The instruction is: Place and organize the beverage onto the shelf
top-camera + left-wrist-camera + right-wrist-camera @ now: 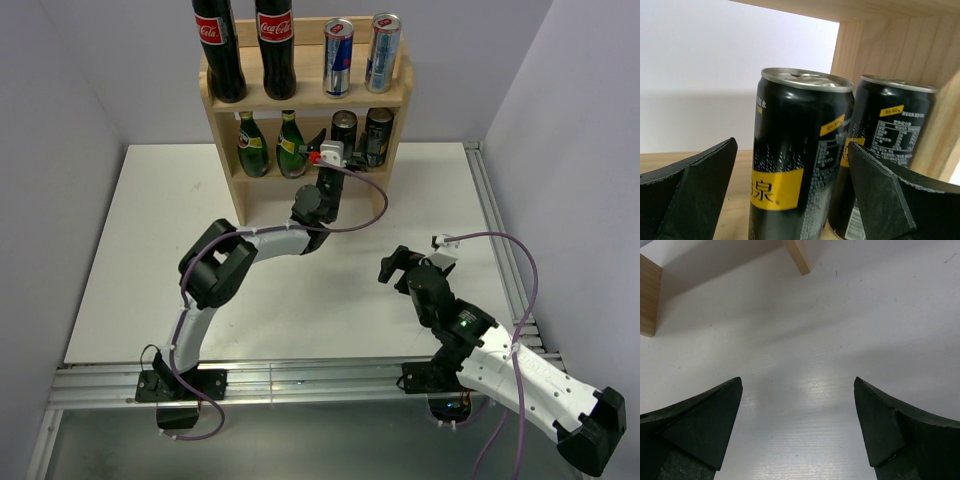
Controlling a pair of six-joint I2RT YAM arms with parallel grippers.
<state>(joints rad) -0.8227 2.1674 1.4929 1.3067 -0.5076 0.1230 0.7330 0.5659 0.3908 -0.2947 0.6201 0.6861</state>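
The shelf (pixel 222 110) stands at the back of the table. Its top tier holds two cola bottles (pixel 218 50) and two slim silver-blue cans (pixel 338 55). On the lower tier stand two green bottles (pixel 252 145) and two black cans (pixel 378 135). My left gripper (pixel 335 160) reaches into the lower tier and is open. In the left wrist view it (pixel 792 145) straddles the left black can (pixel 795 160) with a gap showing on each side; the second black can (pixel 890 130) stands just right of it. My right gripper (pixel 395 268) hovers open and empty over the table (pixel 805 340).
The shelf's right side panel (pixel 880 45) is close beside the second black can. In the right wrist view the shelf's wooden feet (pixel 797 255) show at the top edge. A metal rail (pixel 495 230) borders the white table on the right, and grey walls enclose the area.
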